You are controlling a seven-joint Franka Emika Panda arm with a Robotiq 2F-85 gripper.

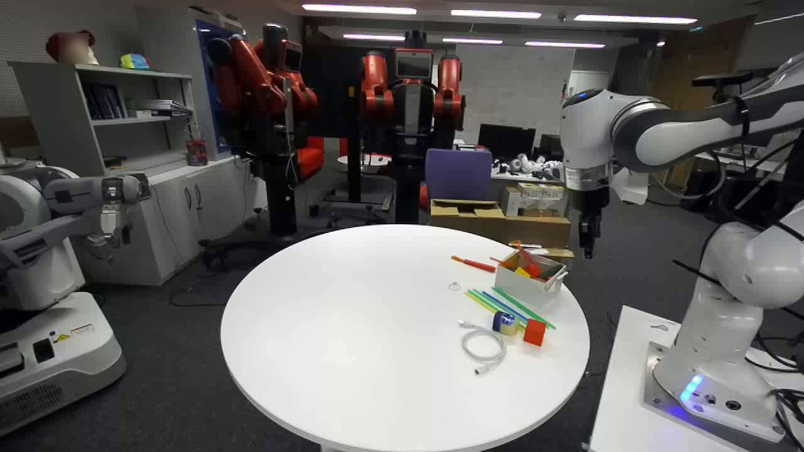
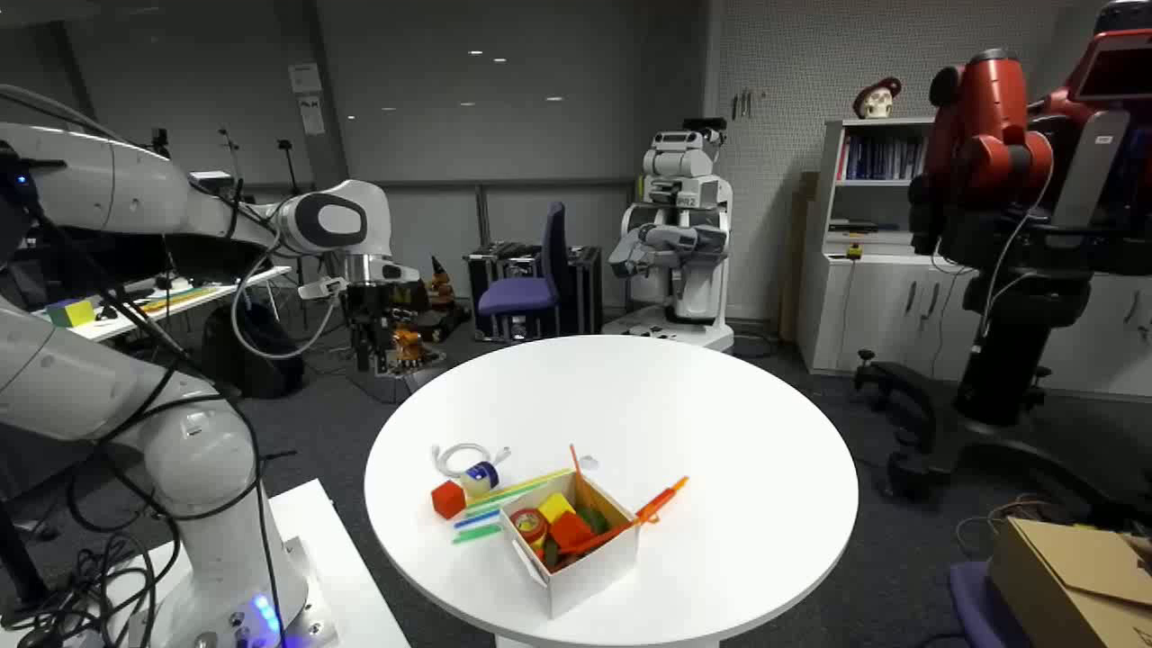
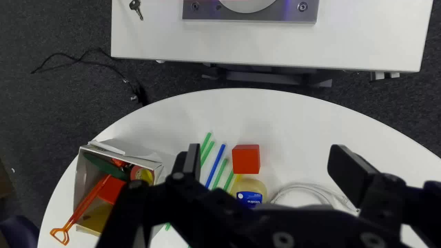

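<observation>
My gripper (image 3: 265,159) stands wide open in the wrist view, its black fingers apart and holding nothing. Both exterior views show it hanging in the air, pointing down, above and off the table's edge. Below it, seen between the fingers, lie a red cube (image 3: 246,160) and a Vaseline jar (image 3: 249,195) with a blue label, partly hidden by the gripper. Green, yellow and blue straws (image 1: 502,304) lie beside them. A coiled white cable (image 1: 483,348) is near the jar. A white open box (image 2: 594,574) holds red, yellow and green items and an orange-handled tool.
The round white table (image 1: 352,326) carries all these things. An orange-red tool (image 1: 475,263) and a small clear item (image 1: 454,286) lie near the box. My arm's base stands on a separate white table (image 3: 275,44) with a key (image 3: 136,7). Other robots (image 2: 679,234) stand farther back.
</observation>
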